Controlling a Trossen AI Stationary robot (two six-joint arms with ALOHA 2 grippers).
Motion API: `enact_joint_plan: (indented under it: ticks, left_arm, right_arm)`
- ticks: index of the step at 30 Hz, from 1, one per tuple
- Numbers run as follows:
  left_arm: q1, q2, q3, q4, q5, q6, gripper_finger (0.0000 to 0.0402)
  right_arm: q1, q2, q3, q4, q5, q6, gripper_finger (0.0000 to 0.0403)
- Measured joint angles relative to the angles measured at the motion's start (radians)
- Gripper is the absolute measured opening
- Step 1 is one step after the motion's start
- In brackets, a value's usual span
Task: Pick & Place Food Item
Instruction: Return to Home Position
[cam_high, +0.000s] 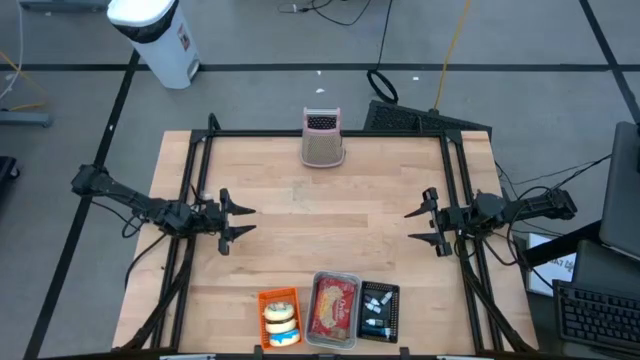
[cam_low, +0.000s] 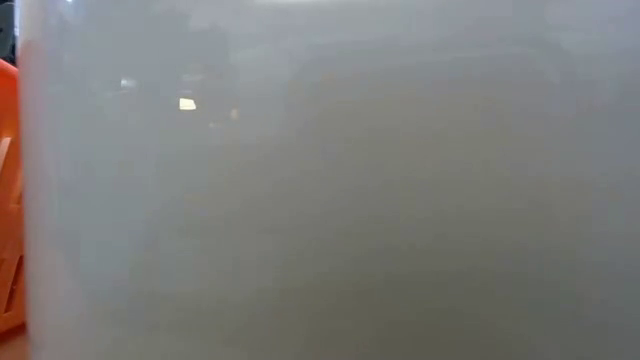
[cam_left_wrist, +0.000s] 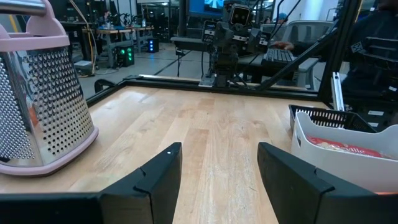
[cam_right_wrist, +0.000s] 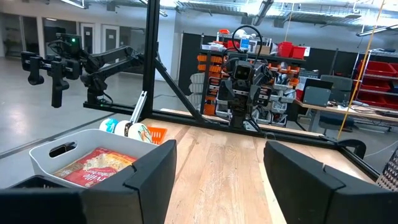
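Note:
Three bins stand in a row at the table's near edge. The orange bin (cam_high: 280, 318) holds round white and yellow food items (cam_right_wrist: 124, 129). The pale grey bin (cam_high: 335, 310) holds a red food packet (cam_right_wrist: 93, 165). The black bin (cam_high: 379, 310) holds small white and blue items. My left gripper (cam_high: 250, 220) hovers open over the table's left side, level and pointing toward the right. My right gripper (cam_high: 410, 226) hovers open over the right side, facing the left one. Neither has anything between its fingers (cam_left_wrist: 155, 177) (cam_right_wrist: 155, 168).
A metal box grater with pink trim (cam_high: 322, 140) stands upright at the middle of the far edge and shows close in the left wrist view (cam_left_wrist: 37, 99). The pale bin wall (cam_low: 330, 200) fills the low view. Bare wood (cam_high: 330, 220) lies between the grippers.

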Motion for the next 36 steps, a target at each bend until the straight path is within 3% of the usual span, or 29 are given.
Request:
enact_joint_plan:
  ticks: [36]
  left_arm:
    - [0.000, 0.000, 0.000, 0.000, 0.000, 0.000, 0.0212]
  right_arm:
    - [0.000, 0.000, 0.000, 0.000, 0.000, 0.000, 0.0229]
